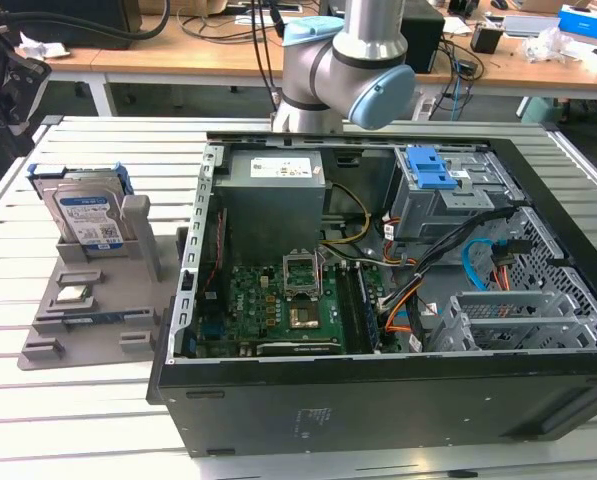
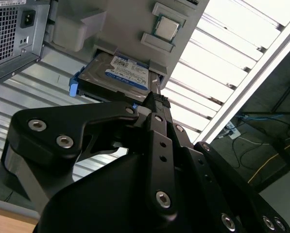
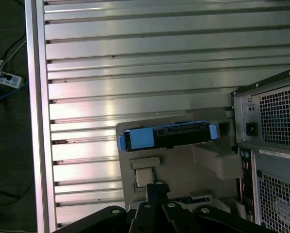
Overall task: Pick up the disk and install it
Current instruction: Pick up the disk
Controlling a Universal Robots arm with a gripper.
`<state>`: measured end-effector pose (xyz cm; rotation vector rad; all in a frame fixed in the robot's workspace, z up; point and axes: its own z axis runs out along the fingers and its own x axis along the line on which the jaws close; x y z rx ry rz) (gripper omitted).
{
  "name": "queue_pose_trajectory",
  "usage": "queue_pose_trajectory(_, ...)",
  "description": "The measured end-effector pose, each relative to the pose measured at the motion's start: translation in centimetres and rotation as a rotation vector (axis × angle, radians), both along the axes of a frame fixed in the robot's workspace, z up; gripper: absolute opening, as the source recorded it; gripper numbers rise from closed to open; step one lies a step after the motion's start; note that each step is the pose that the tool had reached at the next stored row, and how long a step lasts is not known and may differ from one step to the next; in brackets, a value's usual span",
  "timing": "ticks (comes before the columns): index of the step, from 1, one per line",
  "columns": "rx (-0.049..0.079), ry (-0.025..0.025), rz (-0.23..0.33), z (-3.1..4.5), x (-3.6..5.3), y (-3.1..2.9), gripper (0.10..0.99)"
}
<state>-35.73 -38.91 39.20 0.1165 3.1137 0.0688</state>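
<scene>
The gripper (image 3: 157, 187) has its fingertips drawn together and holds nothing; in both wrist views its black links converge to a narrow tip (image 2: 154, 99). It is clear of the disk (image 3: 166, 137), which lies ahead of the tip.

The disk stands on edge in a slot of a grey holder (image 3: 183, 160), label side out in the second wrist view (image 2: 120, 75), with its blue bracket showing at both ends. A small square chip (image 3: 144, 177) sits in a recess of the same holder, between the disk and the gripper tip in the first wrist view.

In the exterior view the holder (image 1: 88, 300) rests on the slatted metal table (image 1: 78, 420) at the exterior view's left, with the disk (image 1: 86, 215) upright at its far end and the chip (image 1: 72, 294) nearer the camera. Just beside it, to the exterior view's right, lies the open computer case (image 1: 378, 400). The arm (image 1: 343, 60) rises behind the case.
</scene>
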Motion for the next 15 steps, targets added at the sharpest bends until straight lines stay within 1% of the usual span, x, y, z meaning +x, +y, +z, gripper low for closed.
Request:
queue_pose_trajectory(2, 0.000, -0.0001, 0.003, 0.00, 0.00, 0.00, 0.106)
queue_pose_trajectory(3, 0.000, 0.0000, 0.013, 0.00, -0.01, 0.00, 0.106)
queue_pose_trajectory(4, 0.000, 0.0000, 0.056, 0.00, -0.01, 0.00, 0.106)
queue_pose_trajectory(5, 0.000, 0.0000, 0.085, 0.00, -0.01, 0.00, 0.106)
queue_pose_trajectory(12, 0.000, 0.0000, 0.193, 0.00, 0.00, 0.00, 0.106)
queue_pose_trajectory(13, 0.000, 0.0000, 0.243, 0.00, 0.00, 0.00, 0.106)
queue_pose_trajectory(15, 0.000, 0.0000, 0.267, 0.00, 0.00, 0.00, 0.106)
